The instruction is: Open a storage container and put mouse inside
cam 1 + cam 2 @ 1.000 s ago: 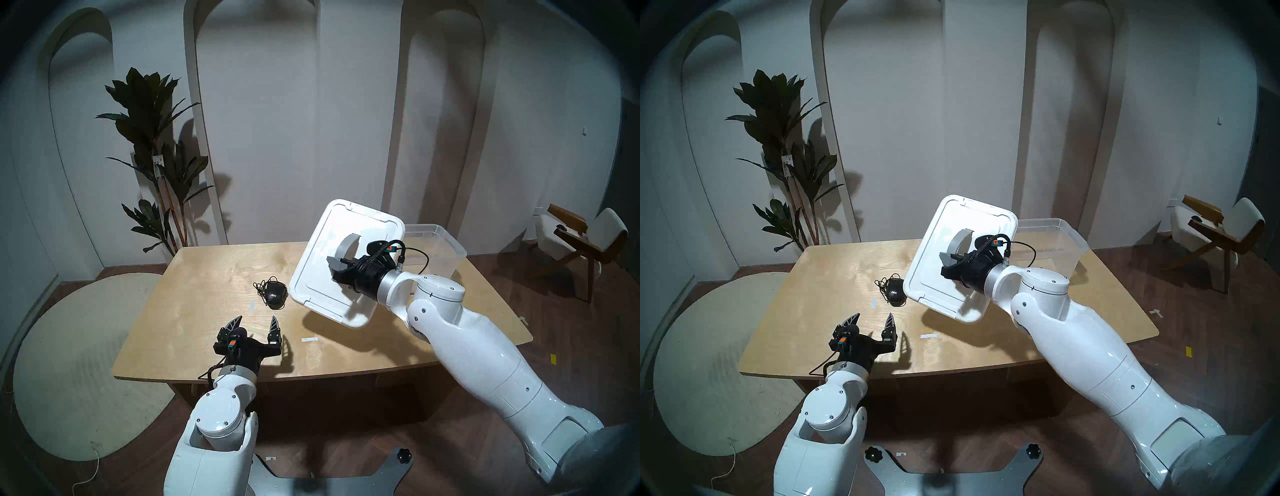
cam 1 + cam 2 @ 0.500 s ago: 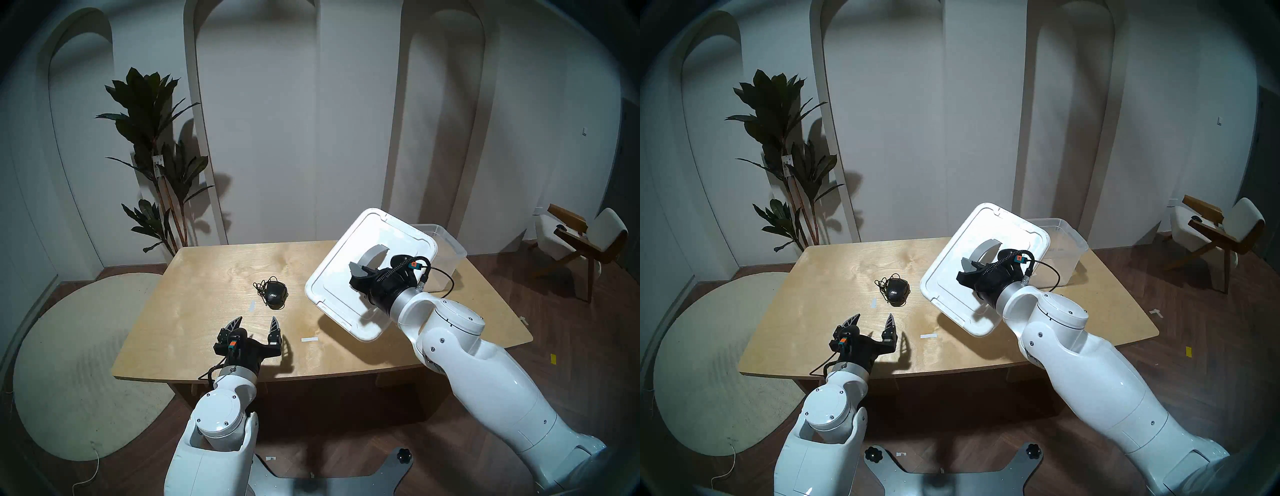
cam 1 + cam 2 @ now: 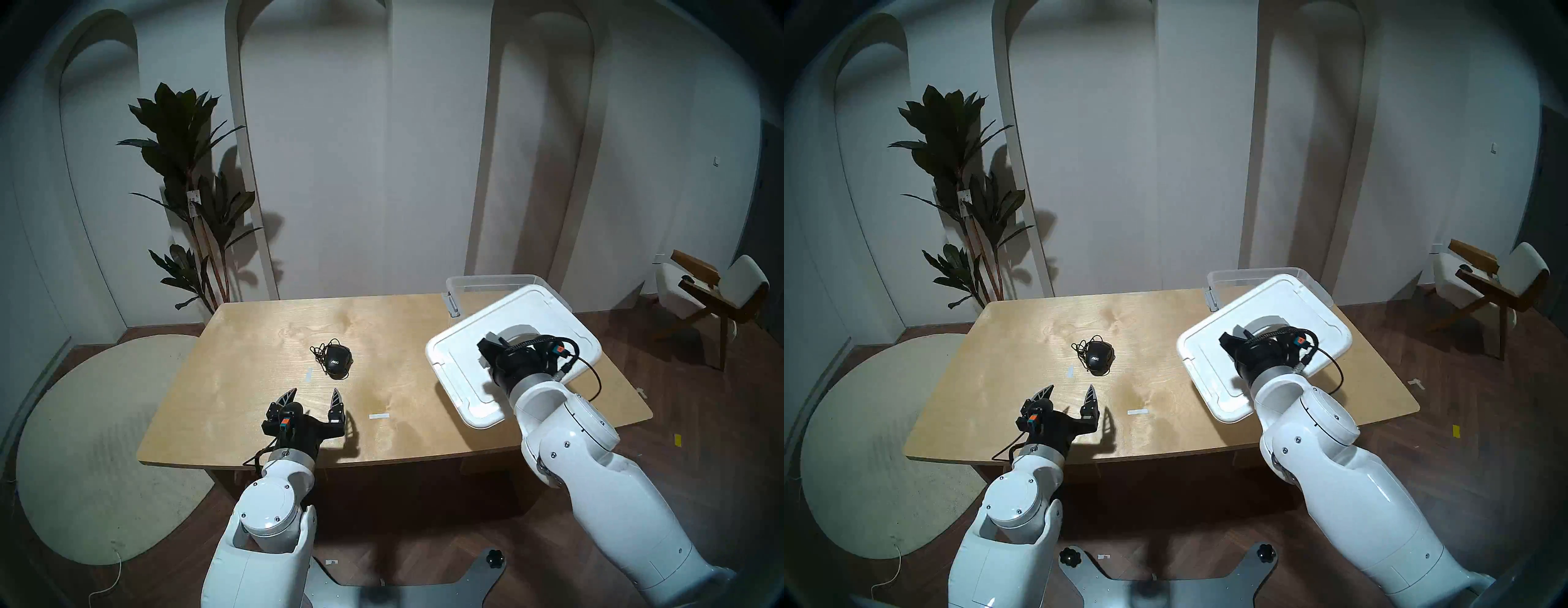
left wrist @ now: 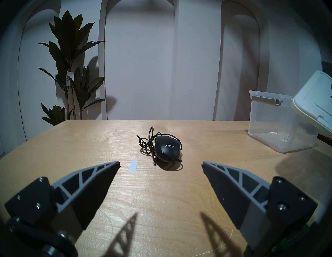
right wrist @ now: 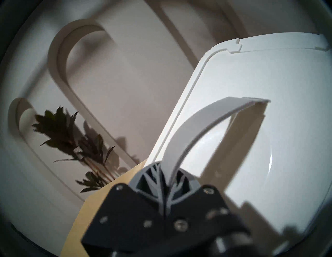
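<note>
Head views hide the pinch, but R wrist cam shows right gripper (image 5: 166, 181) clamped on lid (image 3: 547, 310) handle (image 5: 203, 123), lid off the storage container (image 4: 276, 125) at table (image 3: 254, 382) far-right, mouse (image 4: 168, 148) mid-table ahead of wide-open, empty left gripper (image 4: 160, 164).
</note>
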Controlling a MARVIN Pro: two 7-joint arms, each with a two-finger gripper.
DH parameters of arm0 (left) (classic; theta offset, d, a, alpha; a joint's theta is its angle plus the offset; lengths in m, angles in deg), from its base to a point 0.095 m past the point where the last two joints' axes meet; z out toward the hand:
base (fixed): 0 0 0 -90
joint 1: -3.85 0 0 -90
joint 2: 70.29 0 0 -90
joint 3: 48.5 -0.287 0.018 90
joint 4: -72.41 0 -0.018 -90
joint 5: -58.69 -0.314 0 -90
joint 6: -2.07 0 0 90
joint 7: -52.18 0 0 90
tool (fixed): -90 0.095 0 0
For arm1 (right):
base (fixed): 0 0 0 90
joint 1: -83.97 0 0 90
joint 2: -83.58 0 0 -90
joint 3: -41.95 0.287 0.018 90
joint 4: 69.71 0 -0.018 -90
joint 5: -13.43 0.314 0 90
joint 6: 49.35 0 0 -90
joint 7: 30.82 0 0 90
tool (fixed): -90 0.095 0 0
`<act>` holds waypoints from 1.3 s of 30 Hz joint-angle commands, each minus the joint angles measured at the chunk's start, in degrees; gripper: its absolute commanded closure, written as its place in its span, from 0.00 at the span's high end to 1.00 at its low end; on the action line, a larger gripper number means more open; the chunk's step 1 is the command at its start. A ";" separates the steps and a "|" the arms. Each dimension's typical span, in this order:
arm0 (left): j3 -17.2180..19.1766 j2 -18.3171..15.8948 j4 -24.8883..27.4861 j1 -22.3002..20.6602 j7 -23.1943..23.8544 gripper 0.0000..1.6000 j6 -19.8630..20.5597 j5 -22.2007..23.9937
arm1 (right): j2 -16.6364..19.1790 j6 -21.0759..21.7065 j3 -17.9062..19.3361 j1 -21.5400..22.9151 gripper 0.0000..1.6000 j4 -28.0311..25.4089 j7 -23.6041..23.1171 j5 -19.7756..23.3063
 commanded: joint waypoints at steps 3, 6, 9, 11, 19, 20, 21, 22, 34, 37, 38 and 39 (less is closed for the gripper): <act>0.04 -0.01 1.51 -0.33 -0.02 1.00 -0.37 -0.01 | -7.06 -8.28 5.09 -7.84 0.00 -4.59 9.11 -0.40; 0.04 -0.01 1.70 -0.23 -0.02 1.00 -0.34 -0.01 | -9.12 -11.39 4.99 -7.87 0.00 -4.64 13.10 -2.23; 0.04 -0.02 1.87 -0.13 -0.02 1.00 -0.26 -0.02 | -10.96 -11.13 3.07 -3.51 0.00 -0.88 16.92 -3.43; 0.04 -0.02 1.88 -0.12 -0.02 1.00 -0.26 -0.02 | -10.29 -9.65 2.45 -0.45 0.00 2.39 15.75 -2.11; 0.04 -0.01 1.71 -0.22 -0.02 1.00 -0.30 -0.01 | -11.62 -6.53 4.02 2.64 0.00 9.01 9.08 -1.41; 0.04 -0.01 1.72 -0.21 -0.02 1.00 -0.30 -0.01 | -11.90 -6.19 3.81 3.90 0.00 10.06 8.93 -0.93; 0.04 -0.01 1.73 -0.21 -0.02 1.00 -0.30 -0.01 | -12.46 -5.83 4.31 3.43 0.00 10.05 8.15 -1.26; 0.04 -0.01 1.74 -0.20 -0.02 1.00 -0.29 -0.01 | -12.92 -5.50 4.11 4.47 0.00 10.81 8.65 -0.49; 0.04 -0.02 1.91 -0.11 -0.02 1.00 -0.23 -0.02 | -14.87 0.05 3.48 9.89 0.00 16.84 14.18 4.71; 0.04 -0.02 1.93 -0.10 -0.02 1.00 -0.22 -0.02 | -15.65 3.08 3.59 9.09 1.00 16.15 17.76 7.39; 0.04 -0.02 1.94 -0.09 -0.02 1.00 -0.21 -0.02 | -15.80 3.74 3.32 8.72 1.00 15.59 19.75 8.13; 0.04 -0.02 1.92 -0.10 -0.02 1.00 -0.22 -0.02 | -15.55 3.92 3.10 7.31 1.00 14.97 18.10 10.06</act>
